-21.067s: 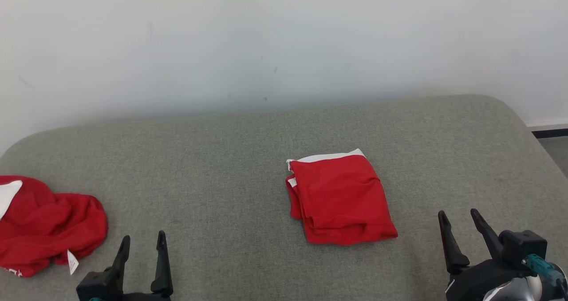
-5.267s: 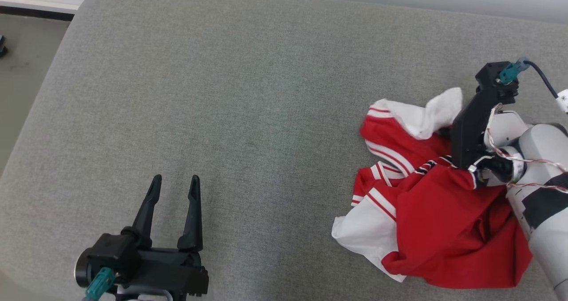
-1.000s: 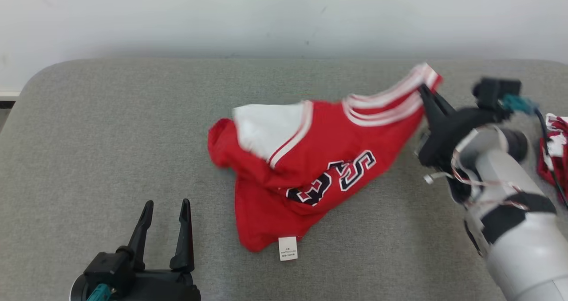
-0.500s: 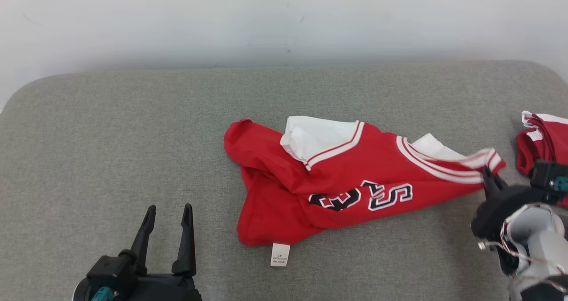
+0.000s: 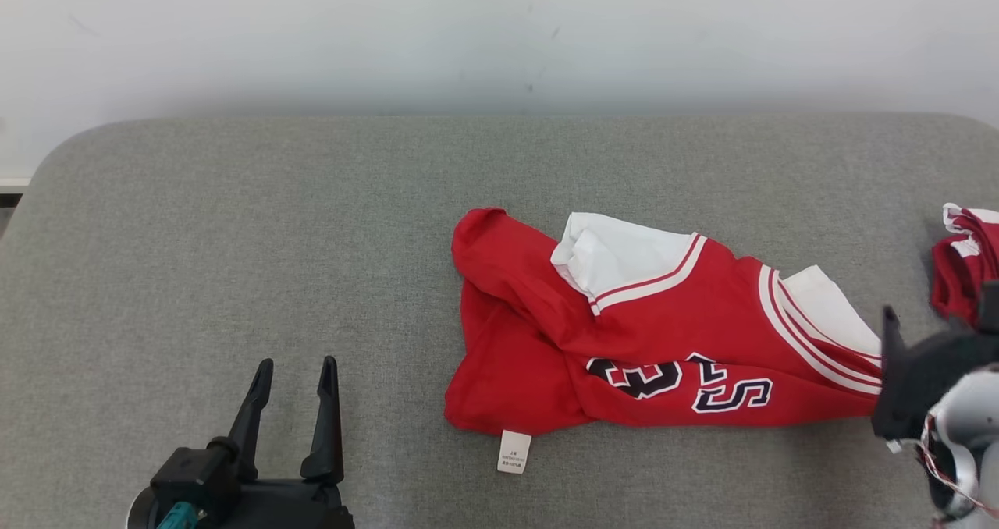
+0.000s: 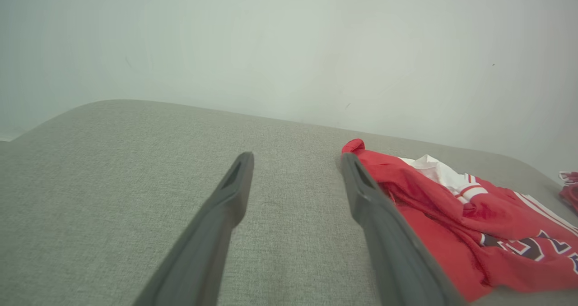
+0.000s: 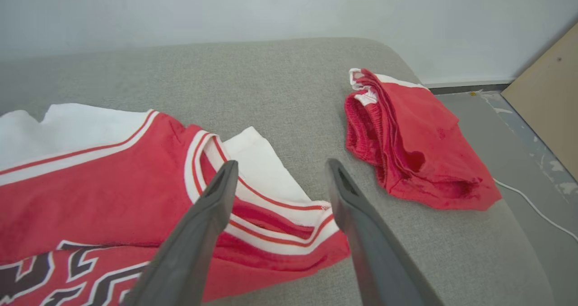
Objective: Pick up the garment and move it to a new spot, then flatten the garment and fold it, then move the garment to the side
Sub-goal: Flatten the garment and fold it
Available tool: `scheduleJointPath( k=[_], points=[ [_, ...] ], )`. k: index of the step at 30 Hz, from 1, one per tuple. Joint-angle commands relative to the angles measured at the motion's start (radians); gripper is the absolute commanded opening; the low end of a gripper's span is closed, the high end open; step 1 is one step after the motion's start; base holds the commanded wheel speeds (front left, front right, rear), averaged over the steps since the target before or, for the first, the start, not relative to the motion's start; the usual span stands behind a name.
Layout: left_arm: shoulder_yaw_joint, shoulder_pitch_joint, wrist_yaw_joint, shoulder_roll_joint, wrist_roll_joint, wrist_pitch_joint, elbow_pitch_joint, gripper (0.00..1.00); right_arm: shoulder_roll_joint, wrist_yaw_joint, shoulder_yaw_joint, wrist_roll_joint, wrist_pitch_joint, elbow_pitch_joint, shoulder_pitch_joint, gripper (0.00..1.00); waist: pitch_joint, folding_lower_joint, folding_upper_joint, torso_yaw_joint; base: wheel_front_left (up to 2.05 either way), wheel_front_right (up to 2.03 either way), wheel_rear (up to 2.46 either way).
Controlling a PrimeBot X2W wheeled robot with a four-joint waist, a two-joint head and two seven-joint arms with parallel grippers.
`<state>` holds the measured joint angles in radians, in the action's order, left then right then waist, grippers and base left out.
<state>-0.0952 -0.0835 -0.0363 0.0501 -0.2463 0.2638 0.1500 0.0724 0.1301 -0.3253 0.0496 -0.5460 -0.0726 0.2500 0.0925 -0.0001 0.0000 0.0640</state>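
The garment [image 5: 648, 342], a red jersey with white side panels, striped trim and dark-outlined lettering, lies crumpled on the grey cushion [image 5: 234, 240], right of the middle. A white tag sticks out at its near hem. My right gripper [image 7: 281, 164] is open just over the jersey's striped shoulder strap [image 7: 280, 227], gripping nothing. In the head view its dark finger [image 5: 890, 326] rises at the jersey's right end. Well left of the jersey, my left gripper [image 5: 296, 365] stands open and empty at the lower left. The left wrist view shows it [image 6: 296, 155] with the jersey [image 6: 451, 206] to its right.
A second red garment, folded [image 7: 415, 139], lies near the cushion's right end [image 5: 964, 271]. A pale wall runs behind the cushion. Past the right end are the floor, a white cable [image 7: 533, 206] and a wooden board [image 7: 551, 94].
My right gripper has moved a little and is still open. The jersey still lies on the cushion. The head camera has shifted.
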Motion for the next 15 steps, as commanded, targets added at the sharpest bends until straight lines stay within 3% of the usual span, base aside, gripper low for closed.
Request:
scheduleJointPath(
  k=[1,5,9,15],
  points=[
    [0.004,-0.008,-0.002,0.0,-0.003,0.001,-0.002,1.0,-0.012,0.001,0.019,-0.019,-0.024,0.02,0.013,1.0,0.004,0.0001,0.0,0.0,0.0,0.0,0.0],
    [0.01,-0.017,-0.002,0.0,0.001,0.001,-0.013,1.0,-0.014,0.001,0.077,-0.074,-0.127,0.004,0.086,1.0,0.027,0.0001,0.0,-0.001,0.0,0.0,0.0],
    [0.003,-0.032,-0.006,0.001,0.009,0.001,-0.017,1.0,-0.017,0.001,0.09,-0.133,-0.175,-0.141,0.192,1.0,0.053,0.0001,0.0,0.011,0.0,0.0,0.0],
    [-0.01,-0.058,-0.014,0.001,0.023,0.001,-0.021,1.0,0.002,0.001,0.039,-0.104,-0.167,-0.366,0.307,1.0,0.091,0.0001,0.0,0.041,0.0,0.0,0.0]
  ],
)
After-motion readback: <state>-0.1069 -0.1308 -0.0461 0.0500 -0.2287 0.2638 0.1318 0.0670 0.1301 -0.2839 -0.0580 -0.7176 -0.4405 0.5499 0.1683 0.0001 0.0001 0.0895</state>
